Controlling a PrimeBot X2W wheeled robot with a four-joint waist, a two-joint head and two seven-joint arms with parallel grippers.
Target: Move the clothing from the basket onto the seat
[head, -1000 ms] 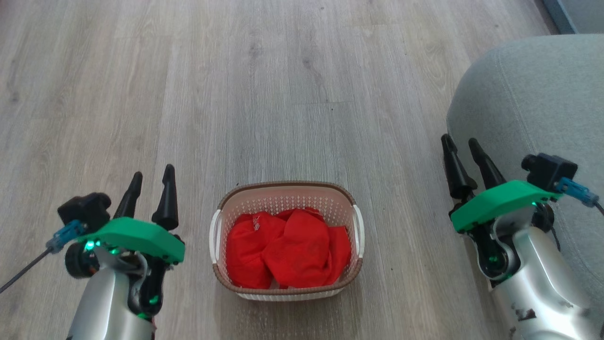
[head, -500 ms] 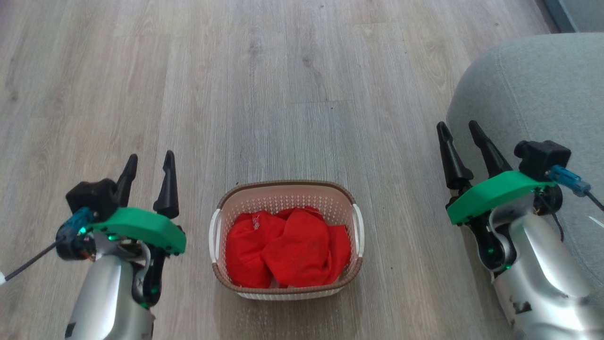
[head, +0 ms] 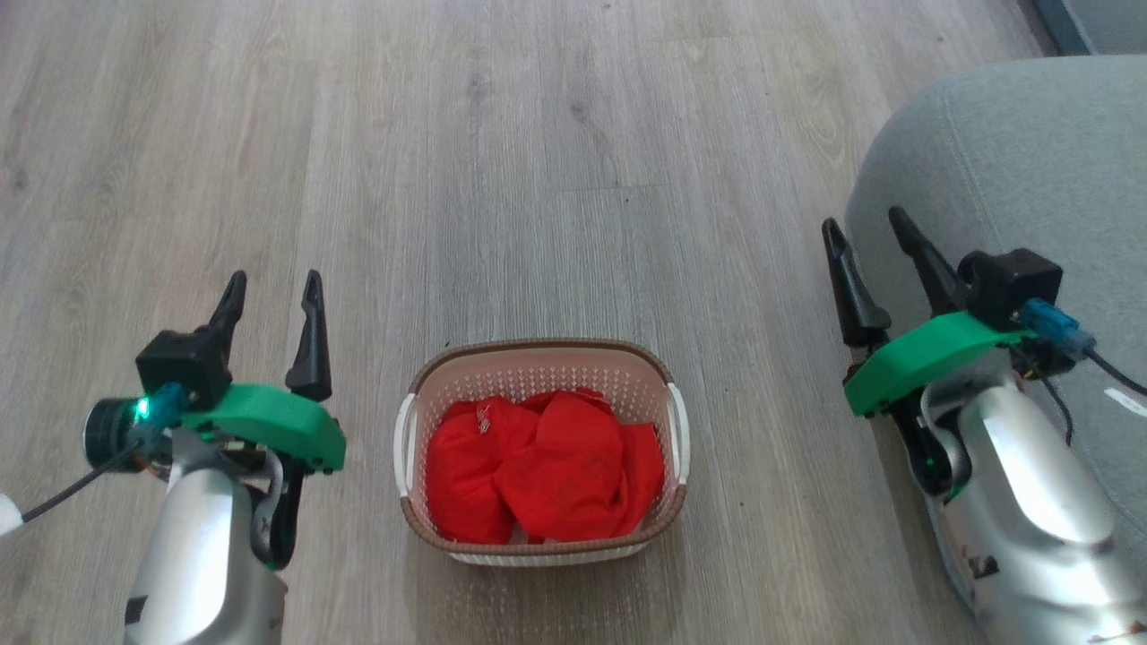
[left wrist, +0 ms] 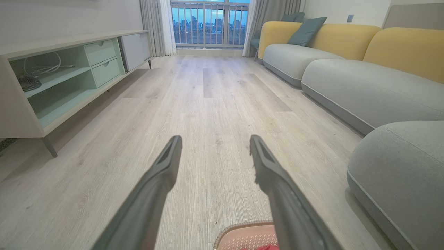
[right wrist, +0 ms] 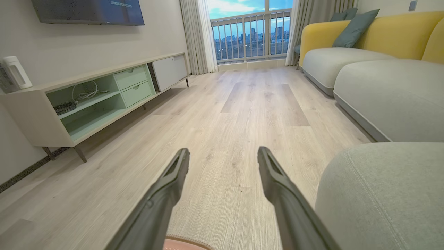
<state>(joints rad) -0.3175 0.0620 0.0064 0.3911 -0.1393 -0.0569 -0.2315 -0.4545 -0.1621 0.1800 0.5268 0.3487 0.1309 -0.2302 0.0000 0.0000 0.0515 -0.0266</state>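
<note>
The cream basket point(head: 538, 358) with a brown rim stands on the wooden floor at the bottom centre of the head view. Bright red clothing point(head: 542, 466) fills it, a small white label showing at its upper left. The grey-green seat point(head: 1013, 170) rises at the right. My left gripper point(head: 273, 291) hangs open to the left of the basket, nothing between its fingers. My right gripper point(head: 865, 228) is open too, right of the basket and against the seat's edge. The left wrist view catches the basket's rim point(left wrist: 239, 227) and the seat point(left wrist: 402, 166); the right wrist view shows the seat point(right wrist: 381, 194).
Bare wooden floor point(head: 502, 161) stretches ahead of the basket. A low cabinet with mint shelves point(right wrist: 97, 100) runs along the left wall. Grey and yellow sofa sections point(right wrist: 381, 86) line the right side, with a balcony window point(right wrist: 249, 34) at the far end.
Both grippers have risen and reached further forward in the head view, staying open. The basket and clothing have not moved apart from a slight camera shift.
</note>
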